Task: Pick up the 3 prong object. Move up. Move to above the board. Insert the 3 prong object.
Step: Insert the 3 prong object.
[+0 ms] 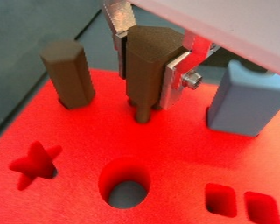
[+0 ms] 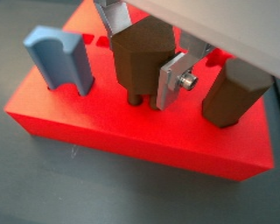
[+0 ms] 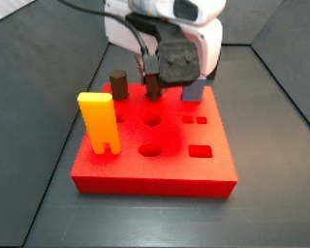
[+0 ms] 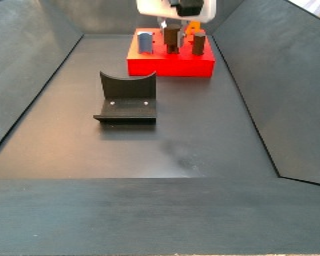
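My gripper (image 1: 146, 87) is shut on the 3 prong object (image 1: 146, 51), a dark brown post held upright between the silver fingers (image 1: 174, 77). Its short prongs (image 1: 140, 112) reach down to the top face of the red board (image 1: 73, 188), between the other pegs. I cannot tell how deep they sit. The same grip shows in a wrist view (image 2: 140, 83), with the post (image 2: 136, 52) over the board (image 2: 130, 144). In a side view the gripper (image 3: 165, 68) stands over the board's (image 3: 151, 167) far part, holding the post (image 3: 155, 89).
A brown peg (image 1: 69, 74) and a blue-grey block (image 1: 245, 96) stand either side of the post. A yellow two-legged block (image 3: 97, 121) stands at the board's edge. Star (image 1: 34, 164), round (image 1: 125, 182) and square cutouts are open. The fixture (image 4: 125, 98) stands on the floor.
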